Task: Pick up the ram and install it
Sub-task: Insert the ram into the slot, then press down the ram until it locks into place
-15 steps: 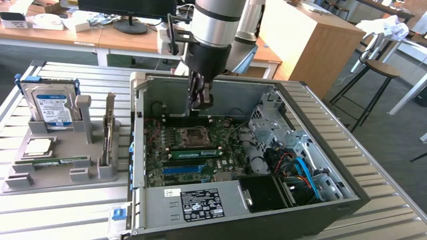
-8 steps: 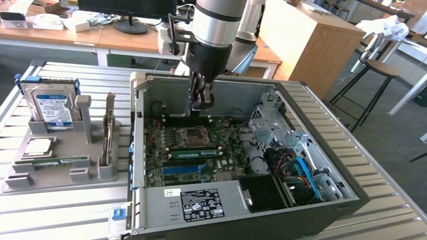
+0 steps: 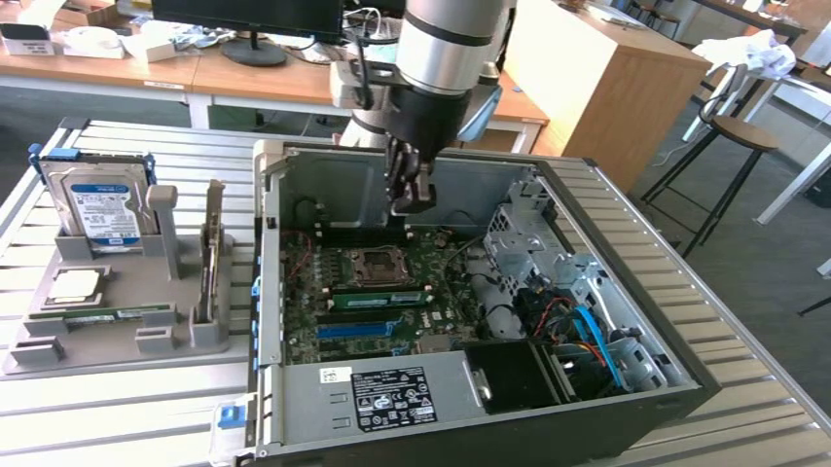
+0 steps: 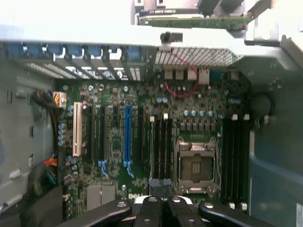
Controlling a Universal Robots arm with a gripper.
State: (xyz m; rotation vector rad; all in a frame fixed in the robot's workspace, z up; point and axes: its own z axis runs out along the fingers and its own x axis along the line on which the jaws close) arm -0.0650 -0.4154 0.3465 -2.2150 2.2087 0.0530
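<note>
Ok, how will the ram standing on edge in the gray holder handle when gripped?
Probably stiff and light: the ram looks like a thin, flat board. Likely to tip once out of the gray holder, since it stands on a narrow edge.

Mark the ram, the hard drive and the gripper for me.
ram (image 3: 210, 255), exterior view, its upright edge in the stand.
hard drive (image 3: 104, 206), exterior view, its label.
gripper (image 3: 411, 201), exterior view, between its fingertips.
</note>
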